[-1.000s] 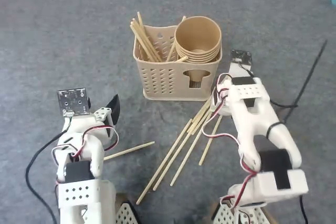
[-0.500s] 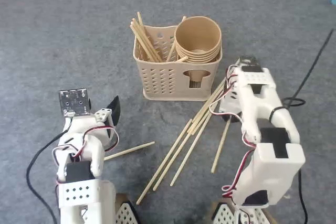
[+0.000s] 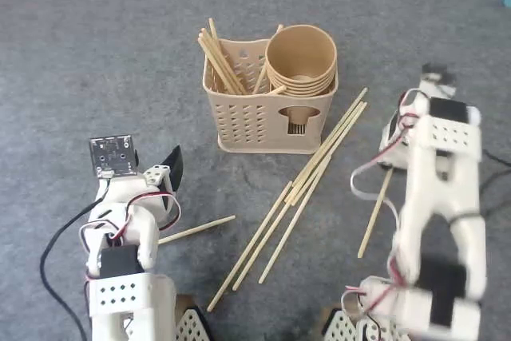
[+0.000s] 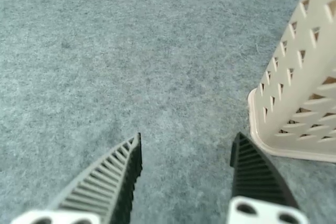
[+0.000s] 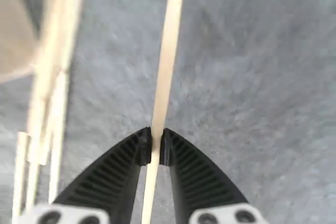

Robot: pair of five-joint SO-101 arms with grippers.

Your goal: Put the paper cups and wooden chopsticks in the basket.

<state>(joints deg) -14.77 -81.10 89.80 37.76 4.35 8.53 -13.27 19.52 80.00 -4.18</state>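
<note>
At the table's left, what is marked?
— The left gripper point(image 4: 186, 140), shown spread and empty; a stray chopstick point(image 3: 196, 229) lies beside its arm.
— And rightward?
— The basket point(image 3: 263, 121) is seen holding the paper cups point(image 3: 301, 57); loose chopsticks point(image 3: 291, 197) are fanned between it and the arms. The right gripper point(image 5: 156, 142) is clamped on the held chopstick point(image 5: 168, 66), whose long axis runs out past the fingertips. The basket lies left of that gripper, so a leftward carry is expected.

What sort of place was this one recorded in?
Probably a lab or hobby bench: grey mat, two small arms side by side, and a basket staged with cups and chopsticks.
</note>
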